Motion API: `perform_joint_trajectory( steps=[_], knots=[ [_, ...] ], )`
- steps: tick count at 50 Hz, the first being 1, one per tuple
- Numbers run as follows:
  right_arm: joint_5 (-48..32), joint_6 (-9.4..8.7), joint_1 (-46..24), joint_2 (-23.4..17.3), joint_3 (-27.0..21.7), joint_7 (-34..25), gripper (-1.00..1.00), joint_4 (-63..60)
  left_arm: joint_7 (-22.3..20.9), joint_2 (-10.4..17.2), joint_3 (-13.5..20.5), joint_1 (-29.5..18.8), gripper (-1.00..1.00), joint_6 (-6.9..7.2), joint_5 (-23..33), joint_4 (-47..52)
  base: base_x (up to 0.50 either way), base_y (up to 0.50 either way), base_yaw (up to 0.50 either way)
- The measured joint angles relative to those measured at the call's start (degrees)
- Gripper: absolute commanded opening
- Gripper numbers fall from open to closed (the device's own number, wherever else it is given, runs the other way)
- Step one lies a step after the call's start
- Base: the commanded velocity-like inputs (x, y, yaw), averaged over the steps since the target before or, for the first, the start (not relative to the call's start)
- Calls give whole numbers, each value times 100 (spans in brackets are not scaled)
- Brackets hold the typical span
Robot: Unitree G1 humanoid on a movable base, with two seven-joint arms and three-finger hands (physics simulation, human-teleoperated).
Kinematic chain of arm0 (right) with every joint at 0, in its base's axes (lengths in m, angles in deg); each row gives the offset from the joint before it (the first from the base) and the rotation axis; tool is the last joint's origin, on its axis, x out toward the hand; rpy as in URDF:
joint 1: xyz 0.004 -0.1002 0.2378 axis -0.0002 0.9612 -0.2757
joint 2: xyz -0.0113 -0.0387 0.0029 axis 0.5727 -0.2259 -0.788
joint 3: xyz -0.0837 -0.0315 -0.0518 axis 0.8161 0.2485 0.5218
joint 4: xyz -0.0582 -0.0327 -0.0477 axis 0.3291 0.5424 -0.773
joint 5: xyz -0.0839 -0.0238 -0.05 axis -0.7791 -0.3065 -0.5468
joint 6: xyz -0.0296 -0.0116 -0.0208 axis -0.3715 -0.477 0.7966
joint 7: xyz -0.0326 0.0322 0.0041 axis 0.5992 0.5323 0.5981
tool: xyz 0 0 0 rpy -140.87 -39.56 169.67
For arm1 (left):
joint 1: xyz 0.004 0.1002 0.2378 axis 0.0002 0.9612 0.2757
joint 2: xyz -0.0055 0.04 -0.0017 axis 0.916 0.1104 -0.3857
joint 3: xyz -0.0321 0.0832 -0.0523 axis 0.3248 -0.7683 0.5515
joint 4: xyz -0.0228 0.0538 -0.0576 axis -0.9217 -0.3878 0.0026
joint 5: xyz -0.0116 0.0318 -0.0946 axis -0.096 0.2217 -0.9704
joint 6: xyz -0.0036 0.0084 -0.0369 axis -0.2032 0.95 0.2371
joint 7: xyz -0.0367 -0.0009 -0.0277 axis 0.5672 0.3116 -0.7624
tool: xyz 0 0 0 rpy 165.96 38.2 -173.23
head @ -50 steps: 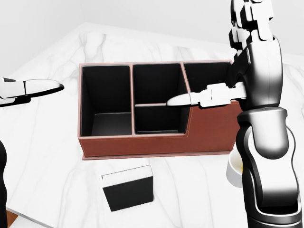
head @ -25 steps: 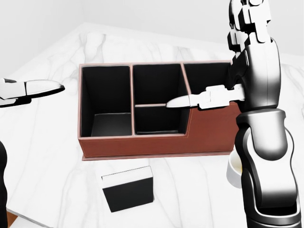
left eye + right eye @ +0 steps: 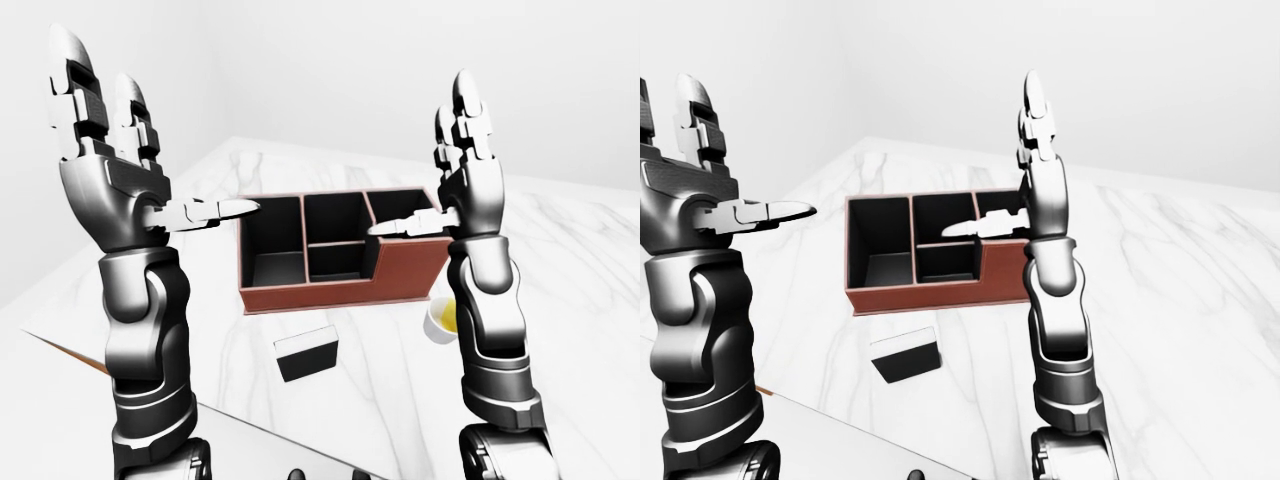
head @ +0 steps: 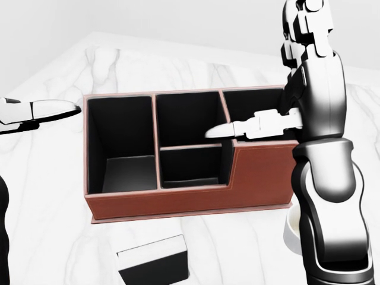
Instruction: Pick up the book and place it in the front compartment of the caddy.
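Our book point(image 3: 306, 353) lies flat on the counter point(image 3: 560, 300), just below the caddy point(image 3: 340, 260). Our whole head view has slid down and nearer, so the base moved closer. Left robot hand point(image 3: 120, 150) and right robot hand point(image 3: 465, 160) hover raised, fingers spread, empty.

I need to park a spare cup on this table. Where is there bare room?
Bare marble lies left of the caddy and to the right of the bowl. It is crowded at the caddy's near wall, where the book and bowl sit under both raised, open hands.
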State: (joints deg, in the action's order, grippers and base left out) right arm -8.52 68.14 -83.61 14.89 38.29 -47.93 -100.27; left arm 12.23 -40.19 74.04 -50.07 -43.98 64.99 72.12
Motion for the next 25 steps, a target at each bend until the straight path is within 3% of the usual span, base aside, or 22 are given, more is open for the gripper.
perform_joint_trajectory(
  steps=[13, 25],
  knots=[
    [-290, 0, 32, 20, 102, -146, 100, -122, 1, 3, 4, 0, 100, 0, -6, -9, 0, 0, 0],
    [-1216, 0, 42, 161, 447, -664, 100, -350, -2, 12, 12, -9, 100, 0, -16, -29, 0, 0, 0]
  ],
)
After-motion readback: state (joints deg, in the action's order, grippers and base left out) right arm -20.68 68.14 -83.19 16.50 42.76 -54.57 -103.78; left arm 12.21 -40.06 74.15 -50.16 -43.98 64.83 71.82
